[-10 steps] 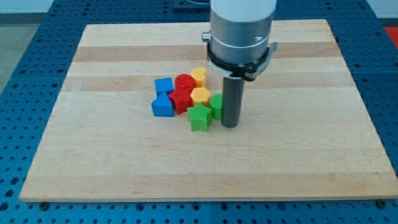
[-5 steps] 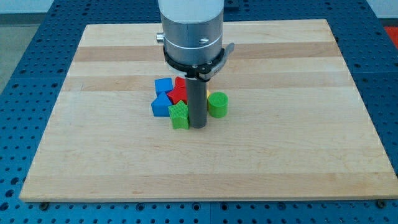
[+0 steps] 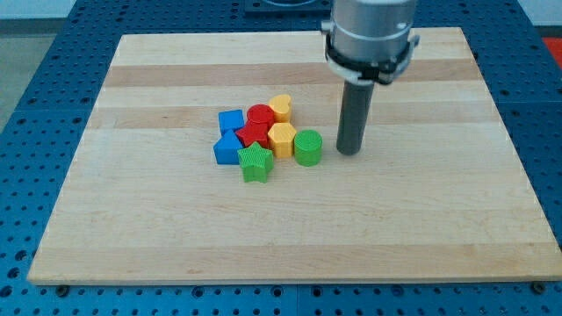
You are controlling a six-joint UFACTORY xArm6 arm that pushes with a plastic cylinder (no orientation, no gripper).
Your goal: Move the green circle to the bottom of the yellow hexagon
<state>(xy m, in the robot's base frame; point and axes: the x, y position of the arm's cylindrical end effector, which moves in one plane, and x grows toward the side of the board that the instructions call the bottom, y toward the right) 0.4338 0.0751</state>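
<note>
No readable text, labels or numbers anywhere.

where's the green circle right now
The green circle sits near the board's middle, touching the yellow hexagon's right side, with my tip just off to the view's right of it.

The green circle is a short, ribbed cylinder standing upright on its flat base, its round top facing up. It sits on the wooden board a little above the middle, at the view's right edge of the cluster of blocks. The yellow hexagon is a low six-sided block lying flat, with a paler top face and darker side walls. It lies just to the view's left of the green circle and slightly nearer the view's top, the two touching or very nearly so.
</note>
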